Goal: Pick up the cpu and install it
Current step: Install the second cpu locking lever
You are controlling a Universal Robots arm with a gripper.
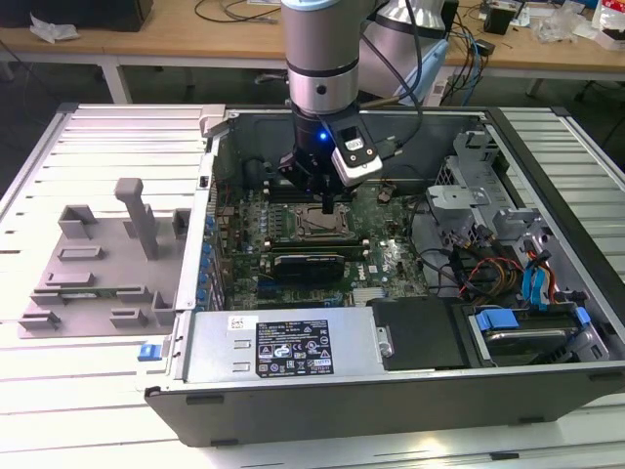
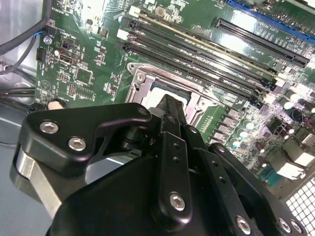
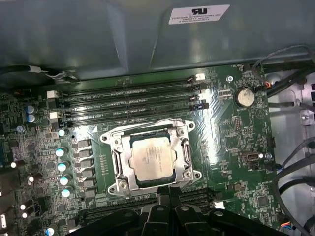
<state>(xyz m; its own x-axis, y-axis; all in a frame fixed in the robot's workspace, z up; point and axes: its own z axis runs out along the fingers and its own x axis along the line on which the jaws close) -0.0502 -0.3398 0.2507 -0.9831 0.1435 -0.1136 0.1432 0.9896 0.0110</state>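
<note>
My arm stands upright over the open computer case [image 1: 547,391], with the claw [image 1: 327,207] just above the socket frame [image 3: 150,157]. Its fingers [image 2: 170,110] are pressed together and pinch nothing. The cpu [image 3: 152,157] lies flat inside the socket frame on the motherboard [image 3: 231,132]. The grey tray [image 1: 93,264] rests on the tabletop [image 1: 59,391].

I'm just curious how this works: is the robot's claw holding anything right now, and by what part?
Nothing seems to be held. The chip lies in its socket on the board, and the claw hovers just above the socket's edge.
</note>
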